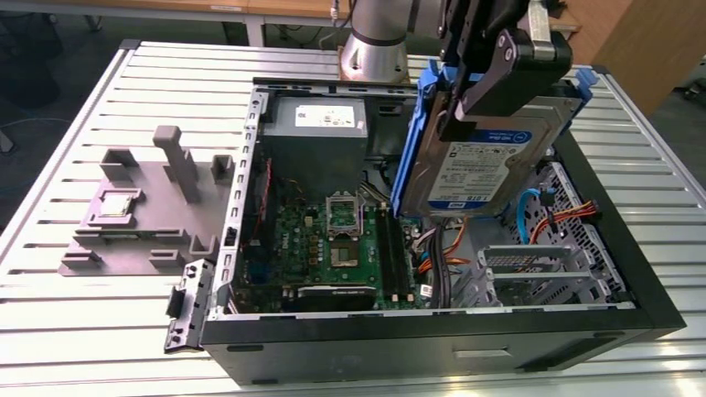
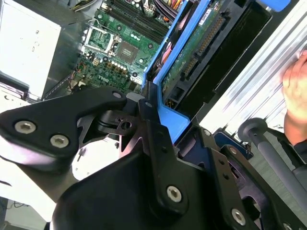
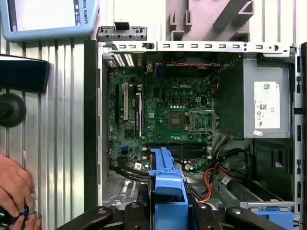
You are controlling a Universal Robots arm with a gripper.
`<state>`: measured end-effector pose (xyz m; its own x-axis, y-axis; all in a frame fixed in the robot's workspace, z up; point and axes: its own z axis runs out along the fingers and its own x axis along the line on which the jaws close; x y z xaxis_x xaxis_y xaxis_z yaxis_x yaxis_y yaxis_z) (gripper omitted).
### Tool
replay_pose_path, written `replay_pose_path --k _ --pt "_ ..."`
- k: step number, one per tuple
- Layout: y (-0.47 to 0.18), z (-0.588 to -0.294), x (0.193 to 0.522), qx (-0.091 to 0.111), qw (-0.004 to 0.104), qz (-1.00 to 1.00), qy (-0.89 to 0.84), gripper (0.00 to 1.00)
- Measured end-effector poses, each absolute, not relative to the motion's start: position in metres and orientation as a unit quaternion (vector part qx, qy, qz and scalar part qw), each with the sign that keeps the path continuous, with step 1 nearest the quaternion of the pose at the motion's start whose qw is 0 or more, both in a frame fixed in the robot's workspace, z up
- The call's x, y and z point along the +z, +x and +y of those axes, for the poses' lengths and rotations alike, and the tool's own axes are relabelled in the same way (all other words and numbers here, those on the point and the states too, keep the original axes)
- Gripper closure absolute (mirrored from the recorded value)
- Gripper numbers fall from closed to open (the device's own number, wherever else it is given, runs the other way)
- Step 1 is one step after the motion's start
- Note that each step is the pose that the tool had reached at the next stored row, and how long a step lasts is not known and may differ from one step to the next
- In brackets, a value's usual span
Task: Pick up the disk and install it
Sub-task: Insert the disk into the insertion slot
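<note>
1. Exterior view: my arm [image 1: 375,41] reaches in from the far side of the table [image 1: 88,331], wrist tipped over the open computer case [image 1: 441,339]. My end effector [image 1: 461,106] is clamped on the upper end of the disk [image 1: 480,169]. The disk hangs nearly upright, label outward, above the gap between the motherboard [image 1: 331,248] and the drive cage [image 1: 530,269]. Its lower edge is clear of the case floor, and the case walls ring the space below.
2. Second wrist view: my fingers [image 2: 156,129] press against the disk's blue carrier [image 2: 170,120]. The motherboard [image 2: 120,48] lies beyond, and a person's hand [image 2: 295,91] is over the table.
3. First wrist view: I look down into the case. The blue carrier [image 3: 167,184] sits gripped in my end effector [image 3: 168,213], past the motherboard's lower edge and near the drive cage. The person's hand [image 3: 14,187] rests on the table [image 3: 62,120] beside the case.
</note>
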<state>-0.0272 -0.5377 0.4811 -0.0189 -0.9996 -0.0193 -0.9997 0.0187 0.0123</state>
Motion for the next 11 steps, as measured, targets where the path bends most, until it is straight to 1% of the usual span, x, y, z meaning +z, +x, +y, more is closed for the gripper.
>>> replay_pose_path --k 8,11 --pt "-0.022 -0.538 0.481 0.011 0.003 0.714 -0.7 0.63" --pt "-0.001 -0.538 0.481 0.011 0.003 0.714 -0.7 0.63"
